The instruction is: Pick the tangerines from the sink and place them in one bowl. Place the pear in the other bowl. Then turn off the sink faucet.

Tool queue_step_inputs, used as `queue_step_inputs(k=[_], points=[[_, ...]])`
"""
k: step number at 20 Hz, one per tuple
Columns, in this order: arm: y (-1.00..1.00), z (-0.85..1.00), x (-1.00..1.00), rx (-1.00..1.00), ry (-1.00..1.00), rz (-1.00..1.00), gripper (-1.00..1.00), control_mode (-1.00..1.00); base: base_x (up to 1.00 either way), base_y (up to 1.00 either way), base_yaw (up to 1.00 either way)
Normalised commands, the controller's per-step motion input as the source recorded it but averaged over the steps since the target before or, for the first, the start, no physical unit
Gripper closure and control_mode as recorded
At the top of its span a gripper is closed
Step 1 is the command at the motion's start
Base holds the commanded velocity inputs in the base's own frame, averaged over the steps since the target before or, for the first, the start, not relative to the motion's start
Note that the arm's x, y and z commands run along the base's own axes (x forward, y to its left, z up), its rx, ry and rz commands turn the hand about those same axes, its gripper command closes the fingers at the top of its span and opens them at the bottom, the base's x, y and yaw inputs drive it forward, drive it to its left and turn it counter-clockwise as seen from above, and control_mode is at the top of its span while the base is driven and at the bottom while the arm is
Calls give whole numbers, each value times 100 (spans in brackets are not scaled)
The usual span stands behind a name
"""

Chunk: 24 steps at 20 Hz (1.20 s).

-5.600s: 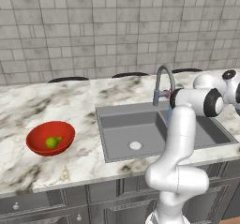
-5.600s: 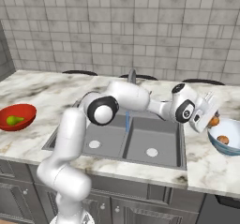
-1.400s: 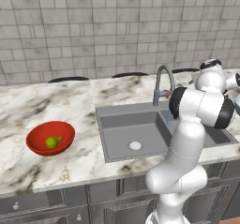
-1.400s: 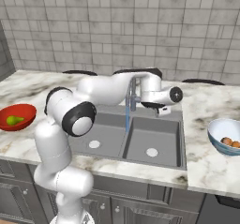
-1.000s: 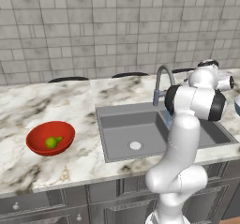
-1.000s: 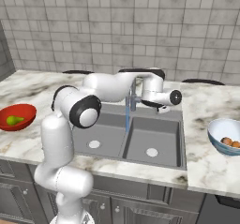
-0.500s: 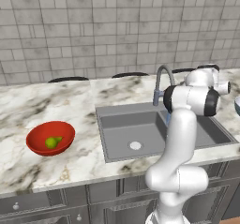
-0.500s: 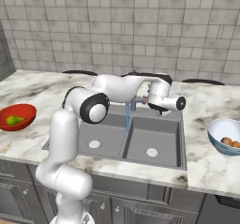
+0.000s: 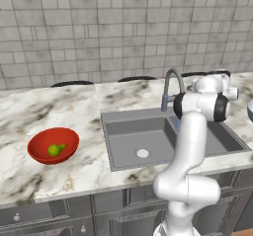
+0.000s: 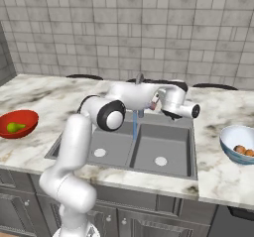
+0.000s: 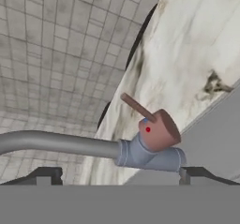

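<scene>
My gripper [image 11: 120,176] is open, its two dark fingertips [image 11: 45,175] spread wide just short of the sink faucet [image 11: 140,145]. The faucet's brown cap and thin lever sit straight ahead, and the grey spout runs off to the left. In the right base view the gripper [image 10: 157,102] hovers at the faucet's base behind the sink [image 10: 163,144], and a thin blue stream [image 10: 134,123] falls into the basin. Tangerines [image 10: 243,150] lie in the pale bowl [image 10: 233,134] on the right. The pear [image 9: 56,150] rests in the red bowl [image 9: 40,142] on the left.
Marble counter [image 9: 29,111] surrounds the sink, with a tiled wall [image 9: 99,32] close behind the faucet. My own white arm [image 9: 190,141] rises in front of the basin. Dark stool tops [image 10: 84,76] line the back of the counter.
The hand has turned and edged in on the faucet handle, with the elbow folding closer. Its jaws have stayed wide. One tangerine has come to rest in the pale bowl; the pear and bowls have not moved.
</scene>
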Motion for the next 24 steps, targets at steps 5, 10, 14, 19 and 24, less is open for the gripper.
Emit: queue_step_inputs(k=[5,10,14,19,24], points=[[11,-19,31,-1,-9,13,-100,-100,0,0,0],[7,-4,27,-1,-12,13,-100,-100,0,0,0],[5,-4,24,-2,-16,13,-100,-100,0,0,0],[8,-9,20,-5,-18,13,-100,-100,0,0,0],[10,-11,20,-7,-18,13,-100,-100,0,0,0]])
